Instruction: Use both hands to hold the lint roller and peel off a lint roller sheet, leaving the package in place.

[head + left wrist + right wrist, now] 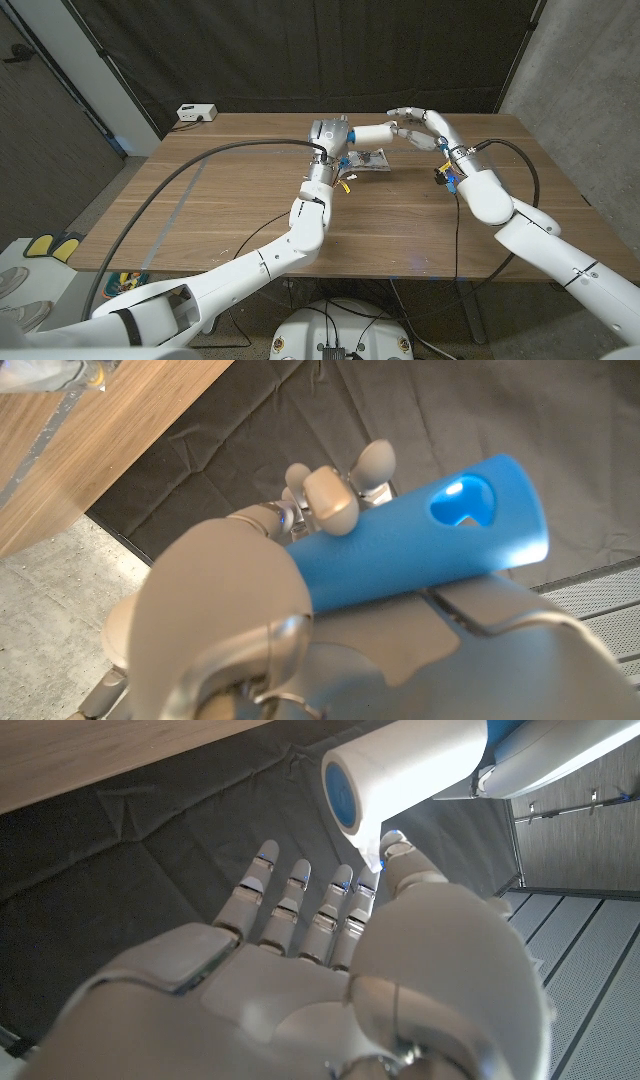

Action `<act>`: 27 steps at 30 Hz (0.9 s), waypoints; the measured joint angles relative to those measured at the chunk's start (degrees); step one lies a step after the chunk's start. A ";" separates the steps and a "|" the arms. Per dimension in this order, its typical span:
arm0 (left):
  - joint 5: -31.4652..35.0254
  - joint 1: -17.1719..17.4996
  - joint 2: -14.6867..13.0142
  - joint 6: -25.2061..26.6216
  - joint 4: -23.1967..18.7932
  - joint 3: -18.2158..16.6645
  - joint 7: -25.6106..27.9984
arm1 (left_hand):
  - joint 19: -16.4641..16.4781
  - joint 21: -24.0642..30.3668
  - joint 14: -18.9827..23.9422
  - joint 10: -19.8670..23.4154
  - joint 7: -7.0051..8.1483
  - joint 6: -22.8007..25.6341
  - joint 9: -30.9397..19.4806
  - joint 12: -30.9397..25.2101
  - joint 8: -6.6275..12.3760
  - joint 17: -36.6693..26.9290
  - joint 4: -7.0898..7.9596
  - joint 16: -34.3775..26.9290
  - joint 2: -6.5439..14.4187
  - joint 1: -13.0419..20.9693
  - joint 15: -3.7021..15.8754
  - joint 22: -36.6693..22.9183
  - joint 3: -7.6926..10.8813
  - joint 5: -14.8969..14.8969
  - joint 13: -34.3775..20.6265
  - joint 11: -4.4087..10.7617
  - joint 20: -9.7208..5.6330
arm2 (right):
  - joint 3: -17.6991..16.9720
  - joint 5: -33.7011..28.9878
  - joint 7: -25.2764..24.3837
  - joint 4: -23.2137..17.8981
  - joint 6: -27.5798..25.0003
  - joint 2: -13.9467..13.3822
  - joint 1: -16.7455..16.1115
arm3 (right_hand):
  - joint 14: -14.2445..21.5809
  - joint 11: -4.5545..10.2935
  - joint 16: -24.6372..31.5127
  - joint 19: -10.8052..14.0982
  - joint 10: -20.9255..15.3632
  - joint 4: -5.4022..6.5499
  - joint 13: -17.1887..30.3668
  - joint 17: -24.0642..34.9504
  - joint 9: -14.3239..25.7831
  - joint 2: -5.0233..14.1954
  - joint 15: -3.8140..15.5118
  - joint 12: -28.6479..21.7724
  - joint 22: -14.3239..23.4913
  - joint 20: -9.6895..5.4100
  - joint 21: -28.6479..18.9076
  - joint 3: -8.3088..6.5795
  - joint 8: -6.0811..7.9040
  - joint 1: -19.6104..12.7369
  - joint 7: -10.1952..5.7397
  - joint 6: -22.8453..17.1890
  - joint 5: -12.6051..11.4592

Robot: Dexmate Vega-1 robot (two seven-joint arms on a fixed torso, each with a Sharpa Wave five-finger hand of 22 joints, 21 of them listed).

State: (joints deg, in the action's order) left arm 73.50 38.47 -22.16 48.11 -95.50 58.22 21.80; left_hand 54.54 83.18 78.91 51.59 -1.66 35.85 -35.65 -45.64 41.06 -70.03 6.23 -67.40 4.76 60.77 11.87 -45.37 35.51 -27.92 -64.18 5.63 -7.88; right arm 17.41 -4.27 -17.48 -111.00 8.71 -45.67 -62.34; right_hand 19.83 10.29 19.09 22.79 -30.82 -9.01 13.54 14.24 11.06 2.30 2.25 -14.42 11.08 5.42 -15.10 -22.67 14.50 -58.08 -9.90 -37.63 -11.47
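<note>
Your left hand (pixel 328 135) grips the lint roller (pixel 372 133) by its blue handle above the table's (pixel 230 210) far middle. Its long axis runs crosswise, with the white roll pointing toward your right hand (pixel 415 122). That hand's fingers (pixel 300 905) are spread, thumb tip touching the roll's end.

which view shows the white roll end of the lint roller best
The right wrist view: the lint roller's white roll and blue end cap show close up. The left wrist view gives its blue handle; in the head view the roll is small.
</note>
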 measured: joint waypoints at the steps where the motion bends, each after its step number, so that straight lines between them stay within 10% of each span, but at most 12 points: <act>1: 0.02 0.04 -0.02 -0.07 -0.04 -0.04 0.07 | 0.00 0.00 0.00 0.00 0.00 0.00 0.00 0.00 -0.02 0.00 0.00 0.00 0.01 0.01 0.00 0.00 0.00 0.00 0.14 0.00 0.00 | 0.17 -0.12 0.08 0.11 0.08 0.14 0.25 | 0.00 0.12 0.00 0.00 -0.48 -0.03 0.15 0.02 0.00 0.01 0.00 0.00 0.00 0.00 0.00 0.28 0.15 -0.01 0.05 -0.50 0.00; 10: 0.26 0.48 -0.25 -0.54 -0.47 -0.40 0.84 | 0.00 0.00 0.00 0.00 0.00 0.00 0.06 -0.23 0.29 0.00 0.00 -0.44 -0.01 0.15 0.00 0.12 -0.01 0.43 0.26 0.00 0.00 | 1.02 -1.03 0.09 1.55 1.36 1.40 1.56 | 3.46 0.74 3.28 1.68 -6.32 0.19 0.40 1.49 0.00 2.10 0.20 -1.50 0.00 -1.24 -0.83 2.08 2.43 -2.10 0.08 -9.08 -0.22; 20: 0.41 0.96 -0.49 -0.85 -1.01 -0.81 1.46 | 0.00 0.22 0.00 -0.14 0.00 0.00 0.35 -0.45 0.29 0.00 0.18 -0.78 -0.02 0.17 0.00 0.09 0.17 0.88 0.80 0.13 0.00 | 0.52 -1.41 -1.50 1.05 -1.03 1.68 0.84 | 0.93 -3.84 3.60 2.02 0.61 0.16 0.34 2.93 0.00 1.57 0.19 1.69 0.27 -1.19 -1.25 5.04 -2.67 -3.08 2.00 0.12 -0.22; 27: 0.48 1.02 -0.53 -1.70 -1.03 -1.16 2.50 | 0.00 0.22 0.00 -0.13 0.00 0.00 0.33 -0.45 0.28 0.00 0.05 -0.87 -0.08 0.22 0.00 0.10 0.37 1.33 0.86 0.12 0.00 | -1.92 -2.07 -4.10 -2.26 -4.39 1.61 -3.04 | 0.66 -4.63 3.81 2.10 1.40 0.16 0.46 3.20 0.00 2.14 0.08 1.72 0.26 -1.27 -1.25 5.05 -3.13 -3.65 2.42 1.53 -0.22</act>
State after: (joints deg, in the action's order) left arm 73.98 39.49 -22.69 46.41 -96.53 57.06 24.31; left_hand 54.54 83.40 78.91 51.46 -1.66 35.85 -35.31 -46.09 41.35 -70.02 6.29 -68.27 4.68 60.99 11.87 -45.27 35.89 -26.60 -63.32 5.75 -7.88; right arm 15.49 -6.34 -21.59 -113.26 4.31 -44.06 -65.38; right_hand 20.49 5.66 22.90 24.89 -29.42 -8.85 14.00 17.45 11.06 4.44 2.33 -12.71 11.35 4.15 -16.35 -17.62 11.38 -61.73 -7.47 -36.10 -11.68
